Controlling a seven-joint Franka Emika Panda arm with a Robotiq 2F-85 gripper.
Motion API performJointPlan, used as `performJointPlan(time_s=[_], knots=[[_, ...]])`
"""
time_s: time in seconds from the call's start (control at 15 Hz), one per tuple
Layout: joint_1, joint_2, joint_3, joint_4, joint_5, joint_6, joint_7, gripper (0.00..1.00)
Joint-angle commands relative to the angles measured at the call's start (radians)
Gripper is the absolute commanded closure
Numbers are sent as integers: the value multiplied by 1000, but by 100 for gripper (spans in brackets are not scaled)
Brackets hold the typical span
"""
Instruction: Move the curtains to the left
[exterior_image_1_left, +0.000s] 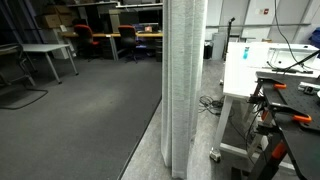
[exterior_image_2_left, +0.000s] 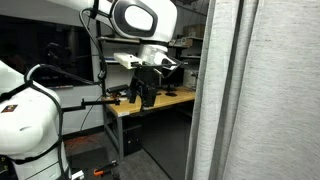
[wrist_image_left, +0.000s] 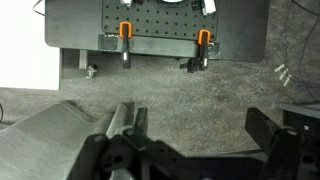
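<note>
**A:** Wrist view, entries from the left?

**B:** Entry 1: the curtains (wrist_image_left: 45, 135), pale grey fabric lying slanted, low and to the left of the hand (wrist_image_left: 188, 150). One rolled fold (wrist_image_left: 128, 118) stands just beside the hand's left finger (wrist_image_left: 102, 152). I cannot tell whether they touch.

**A:** State of the hand?

**B:** Entry 2: the jaws are spread wide, with grey carpet (wrist_image_left: 200, 95) showing between them and nothing clamped. The right finger (wrist_image_left: 275, 132) is well apart from the fold.

**A:** Beyond the hand?

**B:** Entry 3: a dark perforated panel (wrist_image_left: 160, 18) lies ahead of the fingers. It carries an orange clamp (wrist_image_left: 125, 31) on the left and a second orange clamp (wrist_image_left: 203, 38) on the right.

**A:** Exterior views?

**B:** Entry 4: in an exterior view, the white arm (exterior_image_2_left: 140, 18) holds the hand (exterior_image_2_left: 146, 98) above the floor, with a wooden surface (exterior_image_2_left: 165, 101) in the background. The curtains (exterior_image_2_left: 265, 90) hang to the right of the hand, well apart from it. They are floor-length, in vertical pleats.

**A:** Anything else?

**B:** Entry 5: in an exterior view, the curtains (exterior_image_1_left: 185, 80) hang mid-frame with a white cart (exterior_image_1_left: 248, 68) near their right side. The hand is not seen there.
</note>
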Motion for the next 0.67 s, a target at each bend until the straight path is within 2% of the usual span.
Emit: performJointPlan(time_s=[0.0, 0.4, 0.6], knots=[[-7, 1, 7, 1, 3, -1, -3, 0], [-8, 1, 7, 4, 5, 9, -2, 0], [-11, -13, 9, 3, 2, 50, 3, 0]])
